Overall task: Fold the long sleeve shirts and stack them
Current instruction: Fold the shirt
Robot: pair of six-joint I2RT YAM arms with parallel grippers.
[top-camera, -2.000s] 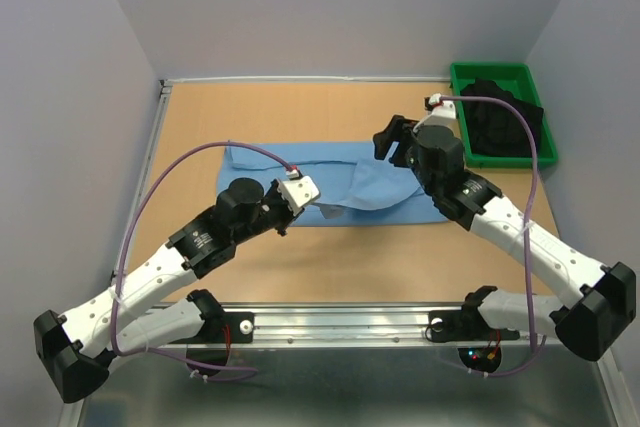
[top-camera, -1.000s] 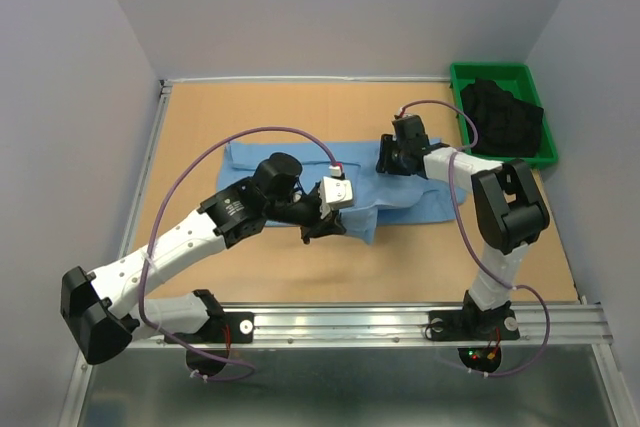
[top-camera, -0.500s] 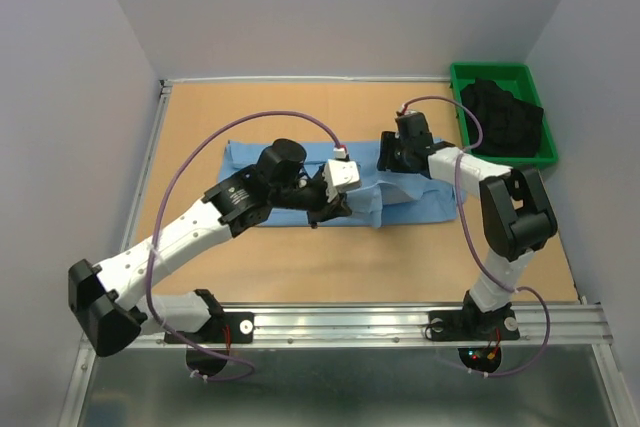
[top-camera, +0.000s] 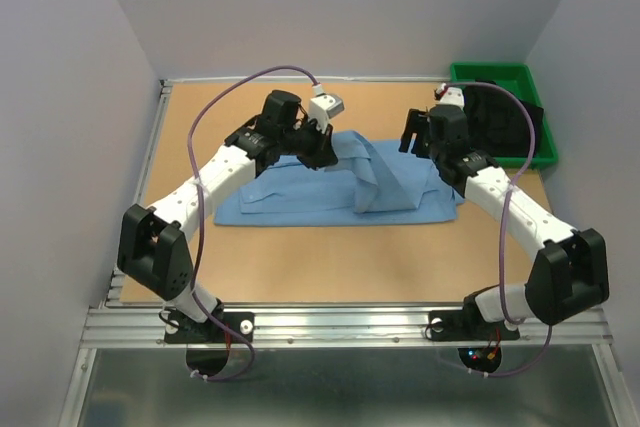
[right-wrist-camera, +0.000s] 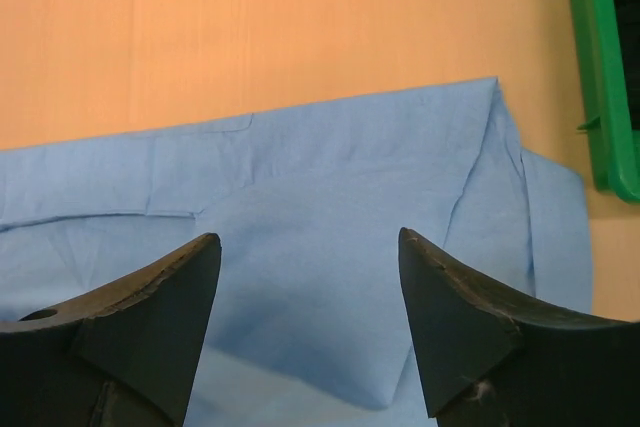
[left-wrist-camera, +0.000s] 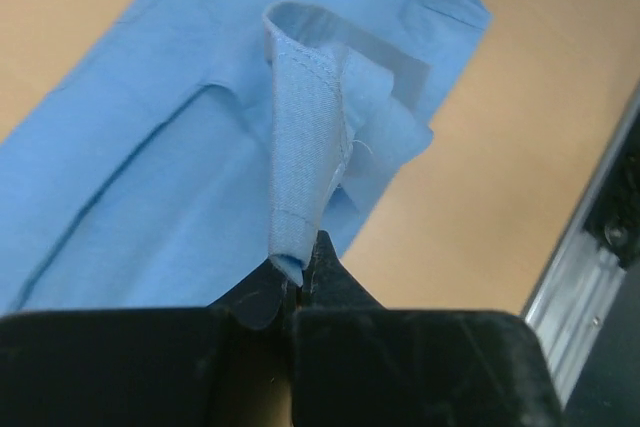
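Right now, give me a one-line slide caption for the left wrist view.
Left tool shut on a fold of the blue shirt, the rest of it spread on the table.

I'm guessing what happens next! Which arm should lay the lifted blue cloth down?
Left, probably: the left gripper is shut on the blue shirt, one fold lifted. The right gripper hangs open above, holding nothing.

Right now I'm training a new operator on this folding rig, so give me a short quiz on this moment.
1. True or false: the left gripper is shut on a fold of the blue shirt.
2. The right gripper is: A open, holding nothing; B shut on a sleeve; C inside the bin.
3. Where does the green bin sit?
Key: 1 true; 2 A; 3 the table's far right corner.
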